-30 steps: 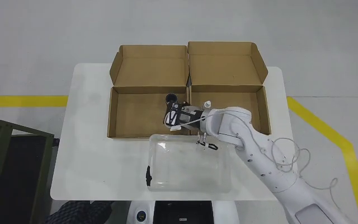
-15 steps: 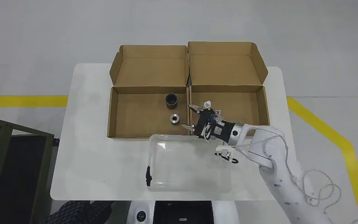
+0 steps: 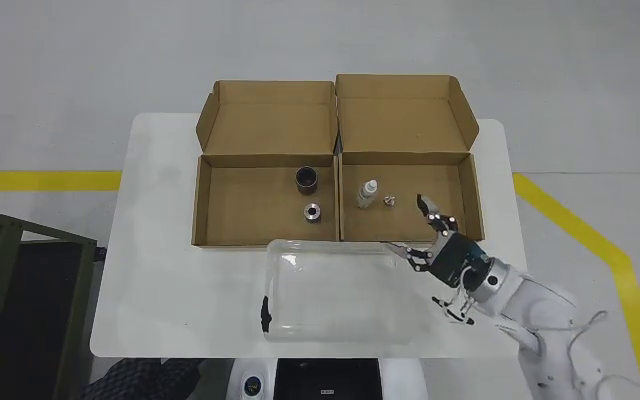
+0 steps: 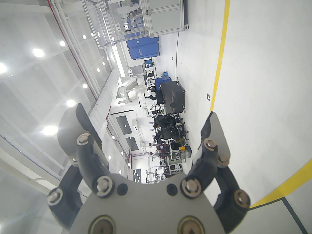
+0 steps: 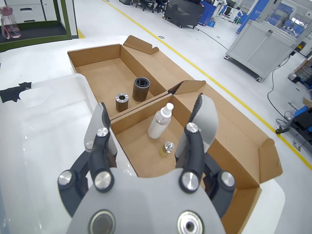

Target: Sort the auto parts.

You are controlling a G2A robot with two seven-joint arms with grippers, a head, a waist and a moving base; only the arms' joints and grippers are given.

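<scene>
The right end effector (image 3: 405, 224) hangs released at 5 o'clock of the right cardboard box (image 3: 452, 180). Inside lie a spray bottle (image 3: 367, 192) (upright) and a small metal fitting (image 3: 391, 201). The left end effector (image 4: 146, 110) is released too.

Two boxes (image 3: 250, 205) (image 3: 440, 195), one bin (image 3: 340, 300), two cylinders (image 3: 306, 179) (image 3: 313, 211), one bottle (image 3: 368, 192), one knob (image 3: 391, 201)

Left box (image 3: 240, 205) beside right box (image 3: 452, 180), tray (image 3: 330, 300) before both.
</scene>
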